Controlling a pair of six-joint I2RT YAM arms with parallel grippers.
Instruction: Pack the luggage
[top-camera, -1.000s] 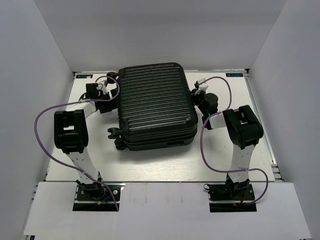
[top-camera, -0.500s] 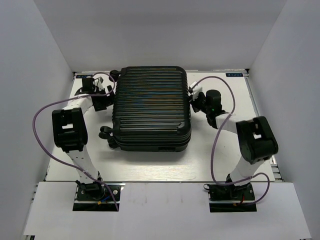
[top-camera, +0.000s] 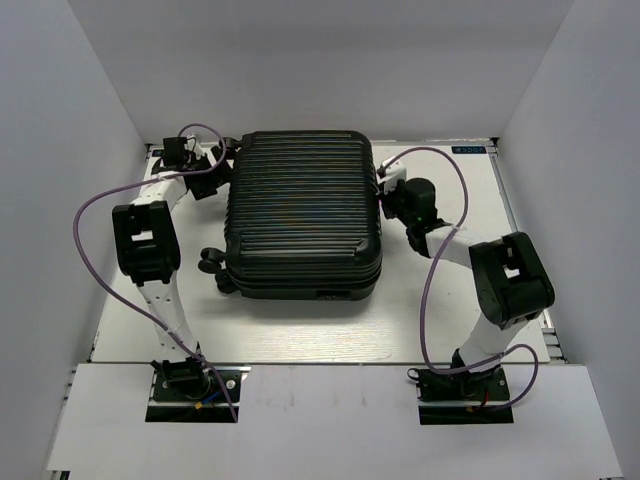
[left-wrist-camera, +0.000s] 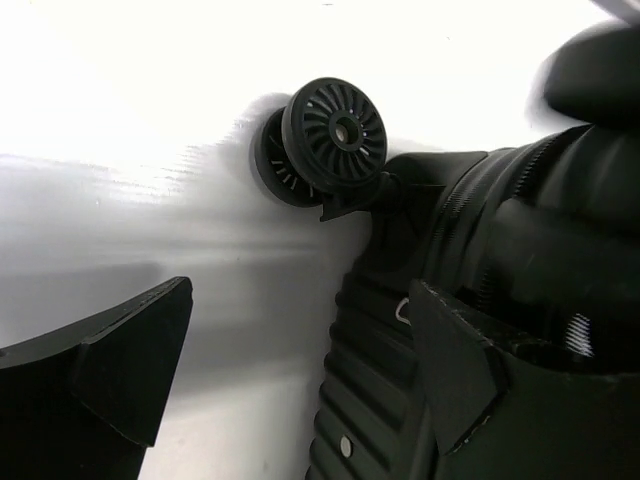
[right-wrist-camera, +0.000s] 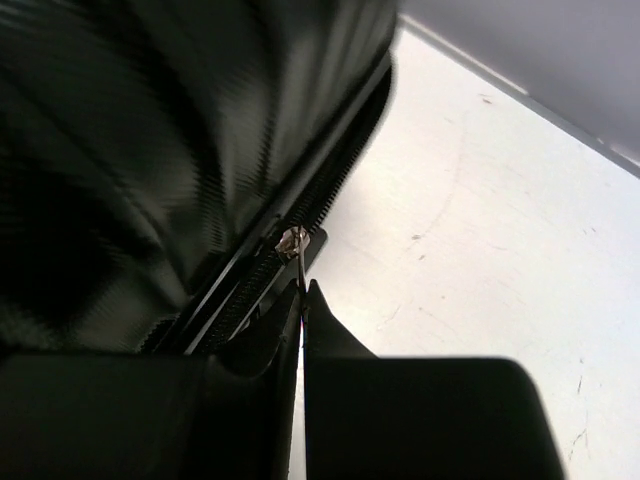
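The luggage (top-camera: 300, 215), a black ribbed hard-shell case, lies closed and flat in the middle of the table. My left gripper (top-camera: 210, 172) is at its far-left corner, open, with nothing between the fingers (left-wrist-camera: 130, 370). In the left wrist view a spoked black wheel (left-wrist-camera: 335, 130) stands just ahead, and the ribbed shell (left-wrist-camera: 390, 400) lies by the right finger. My right gripper (top-camera: 387, 192) is against the luggage's right side. It is shut (right-wrist-camera: 303, 292) on the metal zipper pull (right-wrist-camera: 295, 243) of the zipper track.
White table (top-camera: 450, 320) inside a grey-walled enclosure, with walls close on the left, right and back. Purple cables (top-camera: 95, 205) loop off both arms. Another wheel (top-camera: 212, 260) sticks out at the luggage's near-left corner.
The luggage has turned from skewed to square and settled flatter. My left gripper opened wider and moved toward the far-left corner. The right gripper slid slightly toward the front along the right side.
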